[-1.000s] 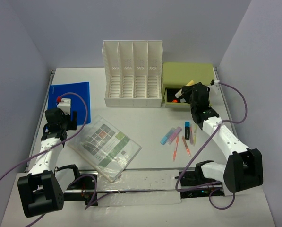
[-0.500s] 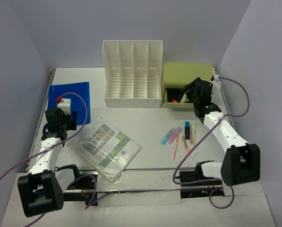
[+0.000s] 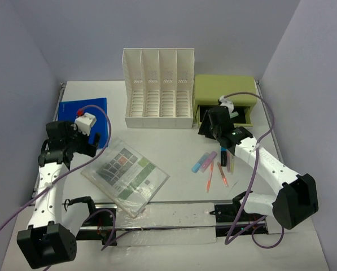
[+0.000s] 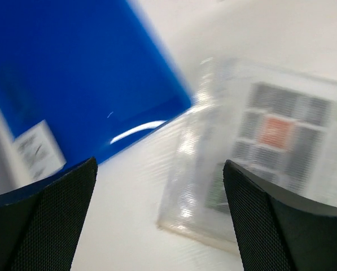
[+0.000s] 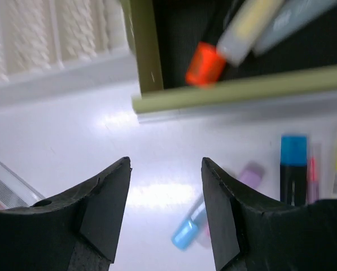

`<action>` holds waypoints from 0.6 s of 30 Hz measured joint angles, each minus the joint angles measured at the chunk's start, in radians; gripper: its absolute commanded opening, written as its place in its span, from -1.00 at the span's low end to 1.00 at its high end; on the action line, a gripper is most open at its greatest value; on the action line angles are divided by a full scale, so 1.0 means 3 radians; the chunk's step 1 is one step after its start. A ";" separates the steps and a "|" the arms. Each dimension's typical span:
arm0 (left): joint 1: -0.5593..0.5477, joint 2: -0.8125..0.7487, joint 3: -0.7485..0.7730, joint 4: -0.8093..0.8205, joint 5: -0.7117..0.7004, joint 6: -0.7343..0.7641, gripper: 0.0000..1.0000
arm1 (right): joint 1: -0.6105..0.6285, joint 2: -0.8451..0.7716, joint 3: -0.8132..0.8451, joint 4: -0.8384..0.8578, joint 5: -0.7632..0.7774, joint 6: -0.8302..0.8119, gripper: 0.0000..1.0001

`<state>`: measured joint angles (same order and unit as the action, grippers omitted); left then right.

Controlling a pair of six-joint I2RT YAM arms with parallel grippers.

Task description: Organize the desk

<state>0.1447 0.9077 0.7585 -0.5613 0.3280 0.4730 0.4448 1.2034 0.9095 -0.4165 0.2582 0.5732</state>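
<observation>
— So, how do the jaws stand?
— Both apart, holding nothing: left gripper (image 4: pixel 158 169) to the near left of the file rack (image 3: pixel 158 90), right gripper (image 5: pixel 165 164) to its near right.
— And the desk (image 3: pixel 179 141)?
— Underneath everything, reaching back beneath the file rack.

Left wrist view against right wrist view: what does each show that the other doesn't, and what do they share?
Only left wrist: the blue folder.
Only right wrist: the open green drawer box holding an orange-capped marker, the white file rack, and loose markers on the desk.
Both: the desk, the clear sleeve, and an open, empty gripper: left gripper, right gripper.
</observation>
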 measured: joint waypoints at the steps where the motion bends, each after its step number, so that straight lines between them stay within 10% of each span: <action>1: -0.0075 0.0005 0.0097 -0.0096 0.0142 0.0013 0.98 | 0.0041 0.0000 -0.0064 -0.0065 -0.0026 0.0005 0.20; 8: -0.1004 0.0059 0.0236 -0.0148 0.0306 -0.0222 0.99 | 0.0133 0.0053 -0.0438 -0.0302 -0.0064 0.0107 0.03; 18: -0.1112 0.0077 0.0140 -0.0065 -0.0090 -0.0414 0.99 | 0.0134 0.0264 -0.0654 -0.0278 -0.0054 0.0226 0.02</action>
<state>-0.1890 0.9307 0.8004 -0.5807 0.3009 0.3487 0.4849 1.2824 0.7133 -0.4999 0.2421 0.6410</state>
